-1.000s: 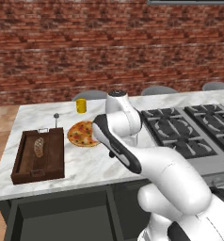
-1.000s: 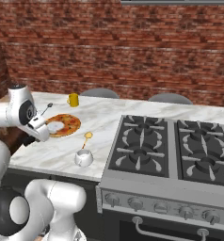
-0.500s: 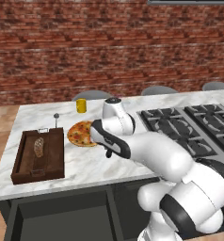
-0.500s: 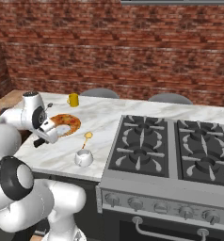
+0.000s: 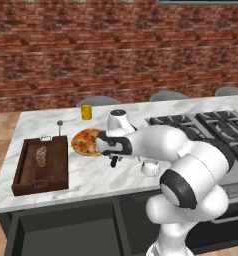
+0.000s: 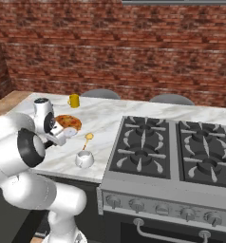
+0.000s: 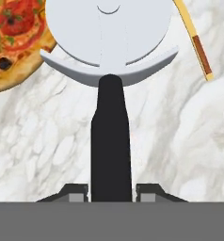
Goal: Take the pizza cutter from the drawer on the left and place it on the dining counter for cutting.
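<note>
Hand view: small dark gripper (image 7: pixel 111 190) pinched on the slim black handle of the pale-wheeled pizza cutter (image 7: pixel 110 94), now low over the white grey-veined marble dining counter (image 7: pixel 48 141).
Since a second ago the arm has swung down beside the round topped pizza (image 5: pixel 87 142); release looks close. Near it lie the yellow-headed wooden-handled spatula (image 7: pixel 195 40), a white cup (image 5: pixel 150 167) and a brown wooden tray (image 5: pixel 41 166); the charcoal drawer (image 5: pixel 66 230) hangs open below.

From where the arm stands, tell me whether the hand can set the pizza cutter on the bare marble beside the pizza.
Probably yes. The hand grips the pizza cutter just above bare dining counter, with the pizza to one side and the spatula to the other.
</note>
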Motion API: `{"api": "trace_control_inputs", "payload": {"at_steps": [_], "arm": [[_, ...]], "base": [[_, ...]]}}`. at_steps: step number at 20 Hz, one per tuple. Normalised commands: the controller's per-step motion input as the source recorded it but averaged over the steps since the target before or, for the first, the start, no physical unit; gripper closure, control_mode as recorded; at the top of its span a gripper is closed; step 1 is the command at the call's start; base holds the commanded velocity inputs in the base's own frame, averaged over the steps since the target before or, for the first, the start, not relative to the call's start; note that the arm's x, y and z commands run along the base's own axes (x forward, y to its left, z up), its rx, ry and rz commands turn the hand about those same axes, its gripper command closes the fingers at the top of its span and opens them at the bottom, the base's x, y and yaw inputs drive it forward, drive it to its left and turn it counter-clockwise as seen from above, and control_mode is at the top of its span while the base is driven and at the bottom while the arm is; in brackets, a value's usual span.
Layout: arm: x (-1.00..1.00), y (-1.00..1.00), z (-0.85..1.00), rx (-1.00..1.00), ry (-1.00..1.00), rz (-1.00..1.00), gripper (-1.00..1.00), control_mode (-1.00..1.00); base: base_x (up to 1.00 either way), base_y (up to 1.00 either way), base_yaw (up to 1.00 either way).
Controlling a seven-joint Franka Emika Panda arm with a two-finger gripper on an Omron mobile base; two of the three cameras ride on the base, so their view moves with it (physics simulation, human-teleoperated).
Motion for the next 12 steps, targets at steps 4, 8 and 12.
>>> {"api": "trace_control_inputs", "payload": {"at_steps": [4,8,12], "arm": [[0.44,0.00,-0.38,0.00,0.00,-0.02,1.00,-1.00],[0.31,0.00,-0.39,0.00,0.00,-0.02,1.00,-1.00],[0.14,0.00,-0.32,0.00,0.00,-0.01,1.00,-1.00]], "base": [[0.00,0.00,0.00],[0.00,0.00,0.00],[0.00,0.00,0.00]]}}
